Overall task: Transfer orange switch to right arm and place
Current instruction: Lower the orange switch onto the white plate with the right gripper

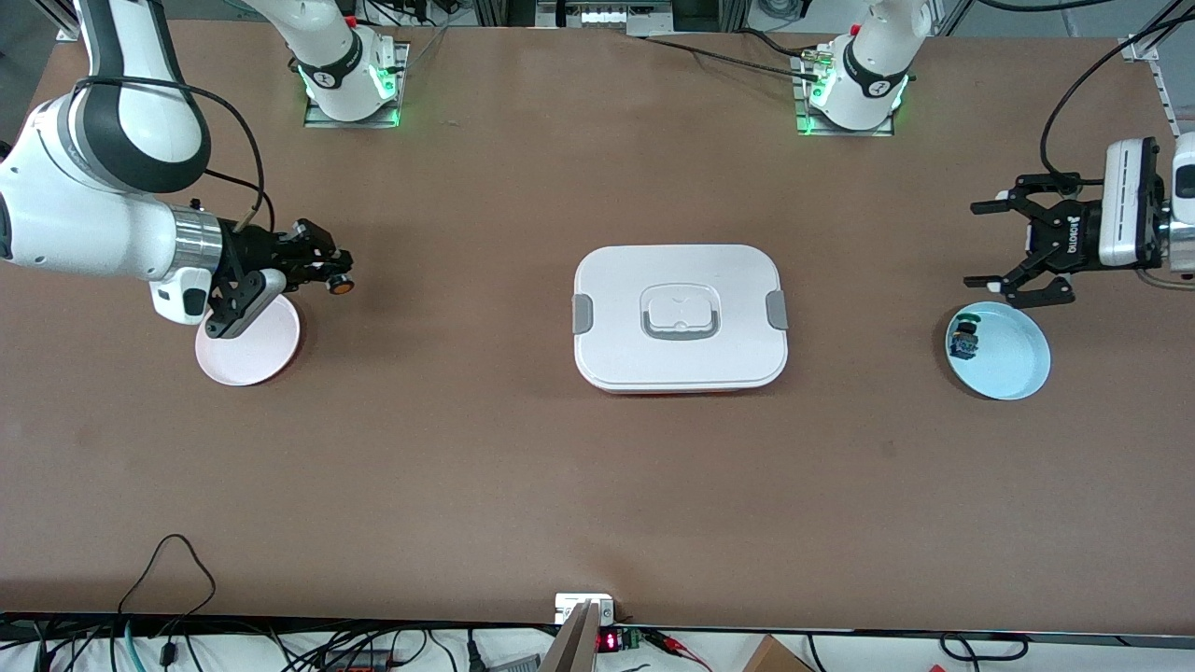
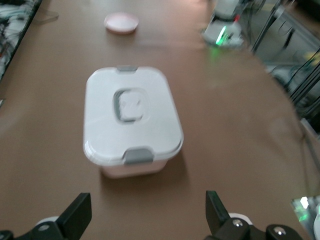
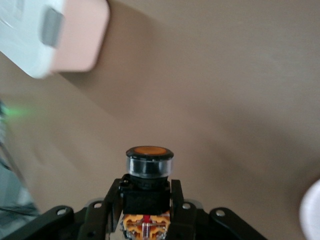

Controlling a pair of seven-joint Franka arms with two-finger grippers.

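The orange switch [image 1: 341, 285], a small black body with a round orange cap, is clamped between the fingers of my right gripper [image 1: 329, 271], which is shut on it. The right wrist view shows the switch [image 3: 148, 170] held by its black body, cap pointing away from the right gripper [image 3: 148, 192]. It hangs over the table just past the rim of the pink plate [image 1: 247, 345]. My left gripper [image 1: 976, 245] waits open and empty above the table by the light blue plate [image 1: 1008, 364]. Its jaws [image 2: 147, 205] stand wide apart.
A white lidded box [image 1: 680, 317] with grey latches sits mid-table. A blue-bodied switch with a green cap [image 1: 964, 338] lies in the blue plate. Cables and a small device line the table edge nearest the front camera.
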